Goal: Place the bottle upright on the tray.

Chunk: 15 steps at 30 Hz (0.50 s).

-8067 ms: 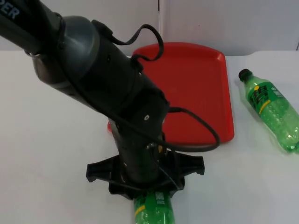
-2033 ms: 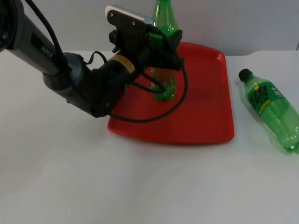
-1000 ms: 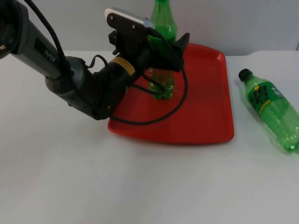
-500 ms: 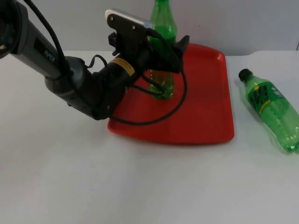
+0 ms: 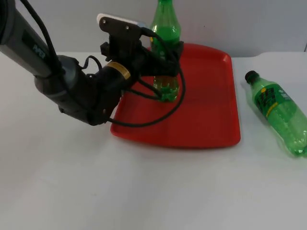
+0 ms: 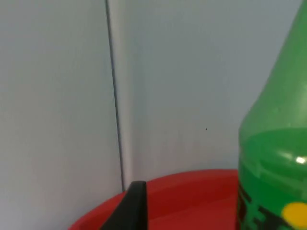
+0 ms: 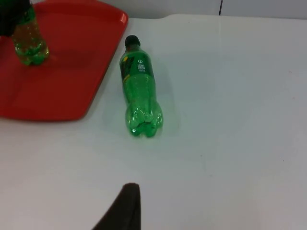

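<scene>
Already the bottle (image 5: pixel 166 62) stands upright on the red tray (image 5: pixel 211 110), toward the tray's back half, its base flat on the tray floor and its neck rising in front of the grey wall (image 5: pixel 249 24); so the placing itself looks done for this one. Around its middle sits the left end effector (image 5: pixel 160 55), and from above I cannot tell whether its fingers grip the bottle or have let go; the left wrist view shows the green shoulder close beside one black fingertip (image 6: pixel 130 206), which does not settle it. What seems left is for that arm to draw clear without tipping the bottle. A second bottle (image 5: pixel 278 111) lies on its side on the white counter (image 5: pixel 144 191), just beside the tray's edge; the right end effector waits above the counter, one fingertip (image 7: pixel 125 207) showing, its opening not readable.
</scene>
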Tool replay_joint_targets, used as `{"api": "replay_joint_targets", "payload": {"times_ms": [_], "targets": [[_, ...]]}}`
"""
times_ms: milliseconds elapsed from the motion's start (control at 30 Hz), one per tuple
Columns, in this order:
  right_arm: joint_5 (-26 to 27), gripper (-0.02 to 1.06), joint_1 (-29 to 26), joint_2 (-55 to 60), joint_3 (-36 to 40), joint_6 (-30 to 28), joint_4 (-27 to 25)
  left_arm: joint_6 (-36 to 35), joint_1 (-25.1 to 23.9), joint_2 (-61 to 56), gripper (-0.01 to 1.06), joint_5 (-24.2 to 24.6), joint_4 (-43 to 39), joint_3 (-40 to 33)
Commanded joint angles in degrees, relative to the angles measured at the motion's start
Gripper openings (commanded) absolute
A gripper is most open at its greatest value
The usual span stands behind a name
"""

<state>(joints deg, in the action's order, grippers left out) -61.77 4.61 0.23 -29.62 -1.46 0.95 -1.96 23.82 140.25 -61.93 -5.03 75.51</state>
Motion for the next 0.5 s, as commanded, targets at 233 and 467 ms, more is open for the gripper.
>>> {"api": "replay_joint_targets", "payload": {"times_ms": [233,467], "targets": [[0.04,1.05,-0.23,-0.23,0.05,-0.5,-0.02,-1.49,0.14,-6.44,1.05,0.17,-3.58,-7.34],[0.04,1.05,-0.23,-0.23,0.05,-0.5,-0.02,-3.3,0.14,-10.68,1.05,0.17,-5.7,-13.1]]}}
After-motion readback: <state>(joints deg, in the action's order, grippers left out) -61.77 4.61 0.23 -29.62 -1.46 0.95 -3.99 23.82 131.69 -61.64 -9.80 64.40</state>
